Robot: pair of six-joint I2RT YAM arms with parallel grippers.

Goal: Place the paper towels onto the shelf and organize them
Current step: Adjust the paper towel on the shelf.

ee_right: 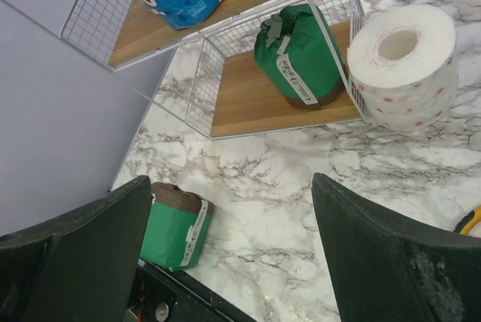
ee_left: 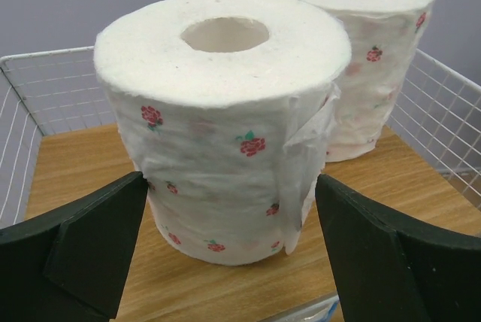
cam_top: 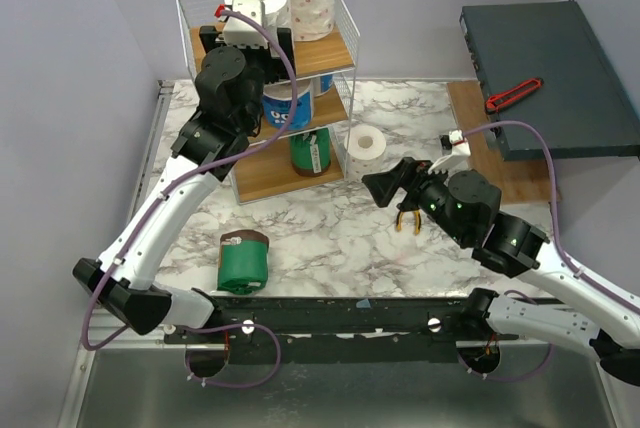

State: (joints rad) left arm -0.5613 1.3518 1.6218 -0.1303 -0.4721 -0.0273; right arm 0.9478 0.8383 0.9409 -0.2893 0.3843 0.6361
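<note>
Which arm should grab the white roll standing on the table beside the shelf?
Right. The right gripper hovers open near that roll; the left gripper is up at the top of the shelf.

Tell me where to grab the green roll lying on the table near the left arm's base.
Probably across its wrapped middle, coming straight down from above. The green roll lies on its side on the table, brown end toward the shelf, so its curved flanks face left and right with bare marble beside each.
</note>
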